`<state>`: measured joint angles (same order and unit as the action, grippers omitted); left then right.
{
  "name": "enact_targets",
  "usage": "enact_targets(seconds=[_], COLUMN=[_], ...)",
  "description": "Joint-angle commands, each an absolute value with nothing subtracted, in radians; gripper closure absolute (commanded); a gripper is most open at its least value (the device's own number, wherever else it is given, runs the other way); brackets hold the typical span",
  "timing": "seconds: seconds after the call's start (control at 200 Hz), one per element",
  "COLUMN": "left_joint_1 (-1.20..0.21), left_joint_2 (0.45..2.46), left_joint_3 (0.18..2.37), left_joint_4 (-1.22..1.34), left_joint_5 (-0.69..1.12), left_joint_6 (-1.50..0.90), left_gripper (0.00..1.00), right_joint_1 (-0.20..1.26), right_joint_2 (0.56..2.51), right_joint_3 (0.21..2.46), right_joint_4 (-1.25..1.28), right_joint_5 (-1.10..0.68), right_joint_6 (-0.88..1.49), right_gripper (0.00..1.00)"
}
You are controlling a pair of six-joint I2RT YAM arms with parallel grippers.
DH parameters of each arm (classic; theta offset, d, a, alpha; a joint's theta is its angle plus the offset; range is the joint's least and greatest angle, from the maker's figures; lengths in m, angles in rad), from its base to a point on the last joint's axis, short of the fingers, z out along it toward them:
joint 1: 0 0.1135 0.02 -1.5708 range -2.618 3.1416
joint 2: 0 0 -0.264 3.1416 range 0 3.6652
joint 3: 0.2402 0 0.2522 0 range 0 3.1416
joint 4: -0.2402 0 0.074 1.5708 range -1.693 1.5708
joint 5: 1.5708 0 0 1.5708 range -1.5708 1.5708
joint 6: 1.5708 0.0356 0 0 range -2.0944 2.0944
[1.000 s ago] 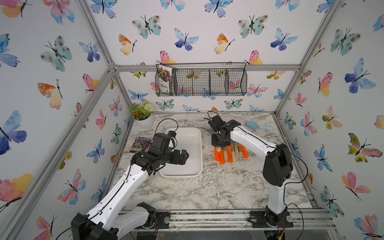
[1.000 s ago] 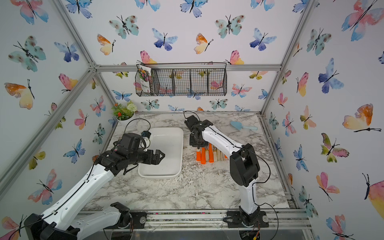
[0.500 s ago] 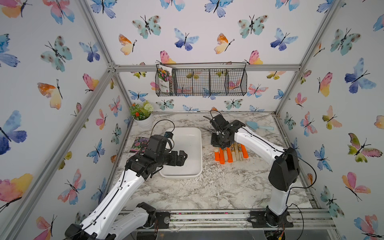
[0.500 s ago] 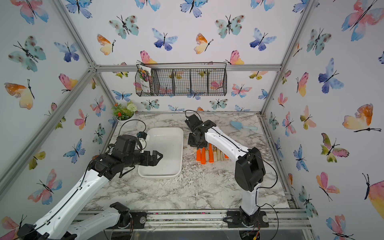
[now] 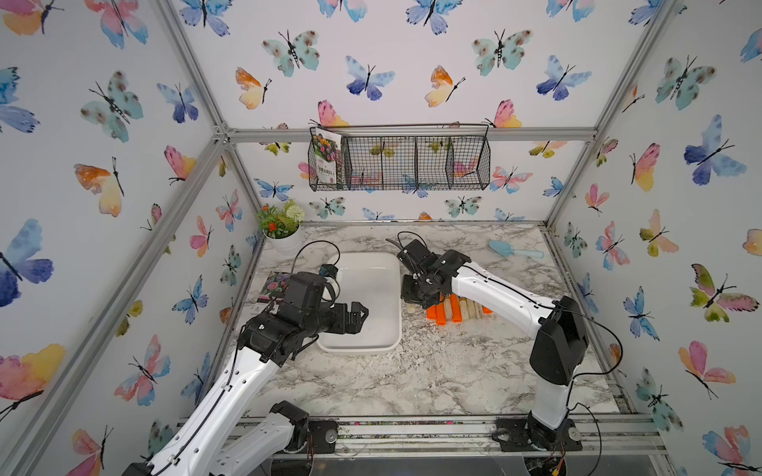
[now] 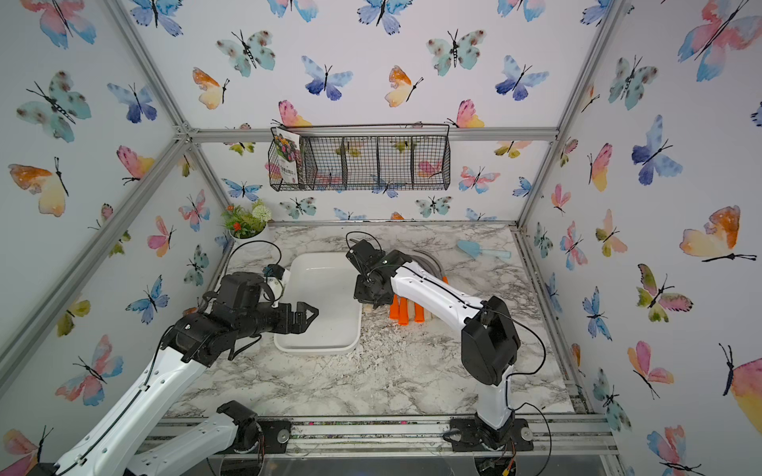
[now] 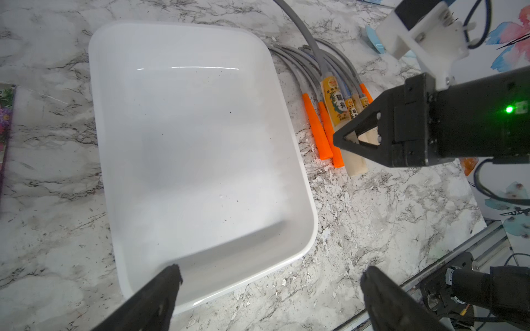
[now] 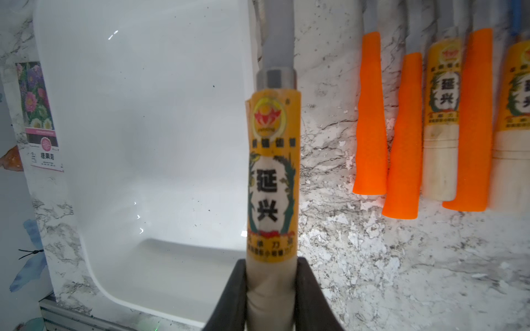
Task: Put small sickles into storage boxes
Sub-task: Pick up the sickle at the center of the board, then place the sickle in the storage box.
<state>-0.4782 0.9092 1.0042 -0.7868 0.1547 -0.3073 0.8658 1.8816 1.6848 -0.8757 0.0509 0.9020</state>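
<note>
Shifted frame-left toward storage box (image 5: 363, 349) with right hand (image 8: 271, 265), clamped on small sickle (image 8: 272, 172) at handle butt, likely for drop-in; left hand (image 7: 271, 276) spread open, empty, lower frame.

A white shallow tray (image 5: 373, 288) with rounded corners sits mid-frame, its floor bare. Just right of it, sickles (image 5: 449, 309) lie side by side on the worktop (image 5: 412, 379), their handles orange or pale wood. One gold-labelled wooden sickle (image 8: 272, 172) is clamped at its butt in the right tool (image 8: 271, 262).
</note>
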Motion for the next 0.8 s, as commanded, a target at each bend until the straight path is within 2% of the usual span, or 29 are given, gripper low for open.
enact_targets(seconds=[0.0, 0.42, 0.796], left_joint_1=[-0.479, -0.48, -0.479], left_joint_2=[0.88, 0.84, 0.808], left_joint_3=[0.994, 0.969, 0.95], left_joint_4=[-0.824, -0.848, -0.864], left_joint_5=[0.15, 0.137, 0.125], left_joint_6=[-0.317, -0.329, -0.336], left_gripper=[0.02, 0.02, 0.02], right_joint_1=[0.895, 0.97, 0.981], right_joint_2=[1.898, 1.973, 2.05], right_joint_3=[1.675, 1.663, 1.65], right_joint_4=[-0.847, -0.787, -0.739], right_joint_5=[0.045, -0.008, -0.036], right_joint_6=[0.944, 0.978, 0.97], right_gripper=[0.99, 0.99, 0.99])
